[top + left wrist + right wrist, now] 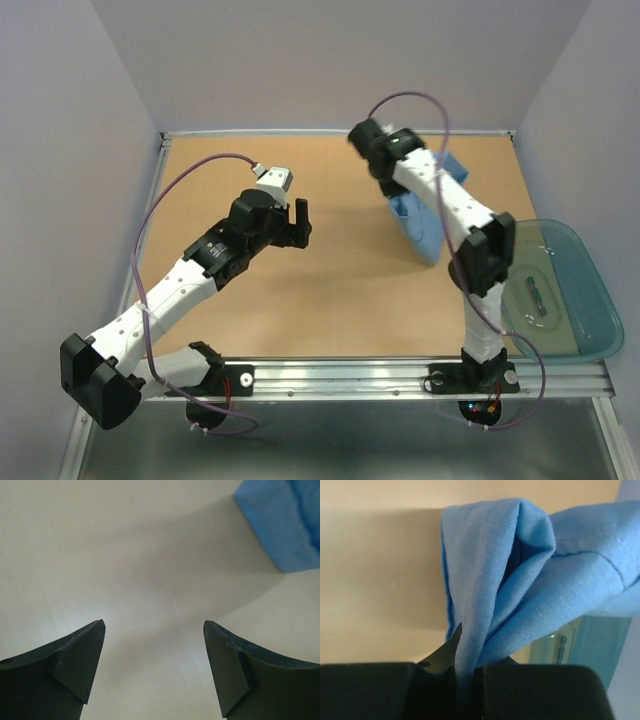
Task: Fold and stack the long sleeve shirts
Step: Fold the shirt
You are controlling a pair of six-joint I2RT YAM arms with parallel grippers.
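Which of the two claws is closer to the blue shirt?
Right. The right gripper is shut on a fold of the blue shirt. The left gripper hangs open above the table, to the shirt's left in the top view, not touching it.

This looks like a robot test cell, not a home. Bare pale walls (70,120) box in a brown table (340,290), and two white arms (170,290) are bolted to a metal rail (350,375) at its near edge. Cables (408,95) loop overhead, and a plastic tub (580,270) sits alongside.
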